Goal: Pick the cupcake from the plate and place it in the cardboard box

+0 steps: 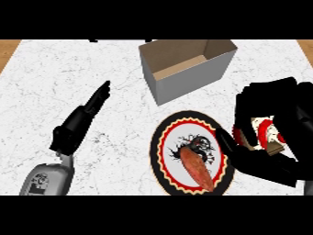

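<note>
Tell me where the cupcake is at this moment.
In the head view the cupcake is at the right, held in the right hand just right of the plate, nearer than the cardboard box.

The left black robot hand (pixel 84 117) lies stretched out, fingers straight and together, pointing up and to the right, on a grey forearm (pixel 47 178) entering from the lower left. The right black robot hand (pixel 281 133), at the right edge, is curled, thumb low and fingers arched above, wrapped round something red and white.
</note>
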Tool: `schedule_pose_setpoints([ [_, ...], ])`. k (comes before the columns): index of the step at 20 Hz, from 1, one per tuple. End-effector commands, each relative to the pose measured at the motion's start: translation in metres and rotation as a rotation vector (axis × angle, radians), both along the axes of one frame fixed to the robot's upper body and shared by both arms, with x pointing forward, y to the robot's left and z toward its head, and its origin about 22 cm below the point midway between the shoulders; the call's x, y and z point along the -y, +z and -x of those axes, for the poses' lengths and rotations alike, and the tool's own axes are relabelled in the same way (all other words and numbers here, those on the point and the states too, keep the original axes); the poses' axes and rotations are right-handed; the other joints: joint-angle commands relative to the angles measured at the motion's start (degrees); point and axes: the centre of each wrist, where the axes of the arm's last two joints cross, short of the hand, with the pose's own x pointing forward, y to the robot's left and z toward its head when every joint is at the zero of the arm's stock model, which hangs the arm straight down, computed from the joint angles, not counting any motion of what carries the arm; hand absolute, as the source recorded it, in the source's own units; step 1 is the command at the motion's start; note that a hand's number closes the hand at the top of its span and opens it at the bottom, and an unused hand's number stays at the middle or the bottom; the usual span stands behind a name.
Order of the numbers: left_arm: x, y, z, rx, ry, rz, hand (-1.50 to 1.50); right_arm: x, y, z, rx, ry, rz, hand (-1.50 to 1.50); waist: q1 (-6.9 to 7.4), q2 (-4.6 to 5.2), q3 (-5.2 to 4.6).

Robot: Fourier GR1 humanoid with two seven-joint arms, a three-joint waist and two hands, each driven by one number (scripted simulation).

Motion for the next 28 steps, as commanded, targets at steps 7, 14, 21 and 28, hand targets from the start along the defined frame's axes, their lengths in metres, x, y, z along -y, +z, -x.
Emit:
schedule_pose_setpoints([
  [7, 0.0, 0.006, 0.005, -0.01, -0.011, 0.002, 0.0, -0.024, 0.024, -0.076, -0.046, -0.042, -0.032, 1.5, 0.43, 0.1, 0.0],
  [14, 0.003, 0.011, -0.013, 0.013, -0.008, -0.016, 0.0, -0.017, 0.015, -0.124, -0.049, -0.088, -0.092, 1.5, 0.23, 0.2, 0.01],
  [21, -0.007, 0.007, -0.002, 0.007, -0.003, -0.004, 0.0, -0.062, 0.007, -0.165, -0.013, -0.136, 0.016, 1.5, 0.87, 0.28, 0.0],
  [28, 0.009, 0.006, 0.002, 0.004, -0.029, 0.001, 0.0, -0.052, -0.035, -0.201, -0.052, -0.162, 0.108, 1.5, 1.12, 0.37, 0.01],
])
